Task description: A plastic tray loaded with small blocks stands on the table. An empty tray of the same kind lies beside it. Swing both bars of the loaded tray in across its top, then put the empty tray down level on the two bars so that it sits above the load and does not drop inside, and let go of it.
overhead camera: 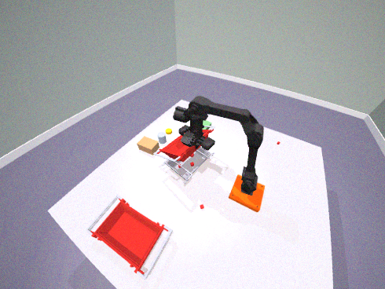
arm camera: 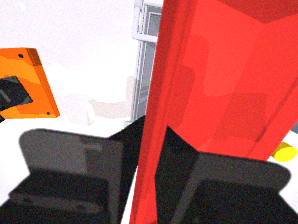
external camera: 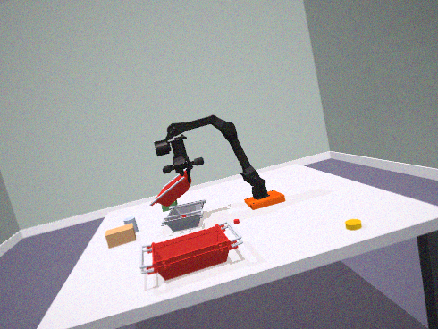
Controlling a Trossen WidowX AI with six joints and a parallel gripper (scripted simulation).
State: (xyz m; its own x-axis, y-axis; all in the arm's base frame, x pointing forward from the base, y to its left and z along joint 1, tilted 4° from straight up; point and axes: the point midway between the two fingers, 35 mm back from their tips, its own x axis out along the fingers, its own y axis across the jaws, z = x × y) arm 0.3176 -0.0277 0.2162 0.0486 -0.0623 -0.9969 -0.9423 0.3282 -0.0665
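Observation:
My gripper (overhead camera: pixel 196 146) (external camera: pixel 188 176) (arm camera: pixel 150 121) is shut on the rim of a red empty tray (overhead camera: pixel 176 149) (external camera: pixel 172 190) (arm camera: pixel 227 65). It holds that tray steeply tilted in the air. The grey tray (overhead camera: pixel 185 172) (external camera: pixel 185 223) stands on the table close to and below the held tray, with a few small red blocks (overhead camera: pixel 192 164) inside. Two wire bars seem to lie across its top in the exterior view. In the wrist view the held tray hides most of the grey tray. I cannot tell whether the held tray touches it.
Another red tray (overhead camera: pixel 130 232) (external camera: pixel 192 255) stands nearer the cameras, its wire bars out over its ends. A wooden block (overhead camera: pixel 148 145) (external camera: pixel 121 235), pale blue cylinder (overhead camera: pixel 162 137), green object (external camera: pixel 167 208), yellow pieces (overhead camera: pixel 169 131) (external camera: pixel 353 224) and loose red blocks (overhead camera: pixel 202 206) (external camera: pixel 236 221) are around.

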